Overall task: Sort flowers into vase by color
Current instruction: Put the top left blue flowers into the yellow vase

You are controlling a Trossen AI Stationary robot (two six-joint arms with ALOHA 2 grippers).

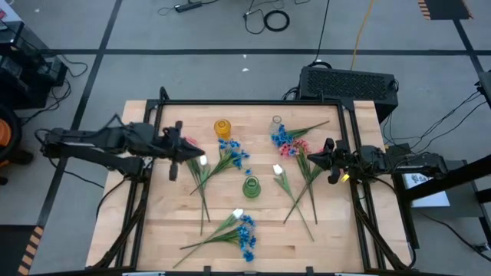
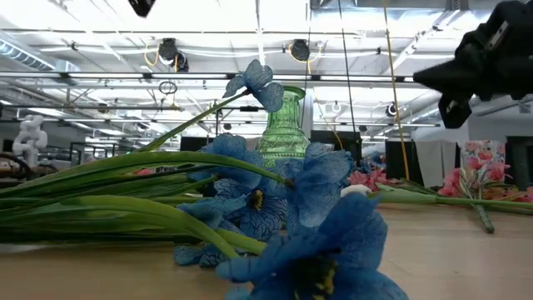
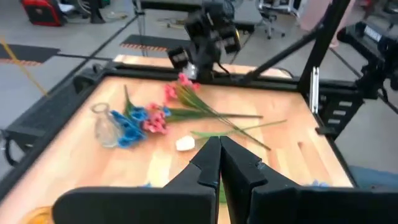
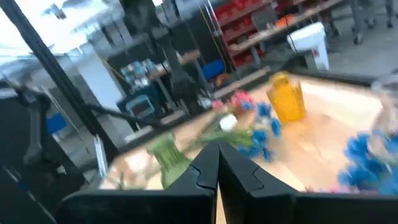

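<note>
Flowers lie in three groups on the wooden table [image 1: 161, 222]. A blue, pink and white sprig [image 1: 227, 158] lies at the left. A pink and blue bunch [image 1: 289, 143] with a white bud [image 1: 278, 170] lies at the right, and a blue sprig [image 1: 244, 231] lies near the front edge. A yellow vase [image 1: 222, 128], a clear vase [image 1: 276, 123] and a green vase [image 1: 251, 187] stand upright. My left gripper [image 1: 186, 151] hangs shut above the left sprig [image 3: 219, 146]. My right gripper [image 1: 314, 159] is shut by the right bunch [image 4: 217, 152]. Neither holds anything.
A black metal frame [image 1: 253, 101] borders the table. A dark box [image 1: 349, 83] stands on the floor beyond the far right corner. Bare wood lies at the near left and near right. In the low view the front blue blooms [image 2: 283, 217] hide much of the table.
</note>
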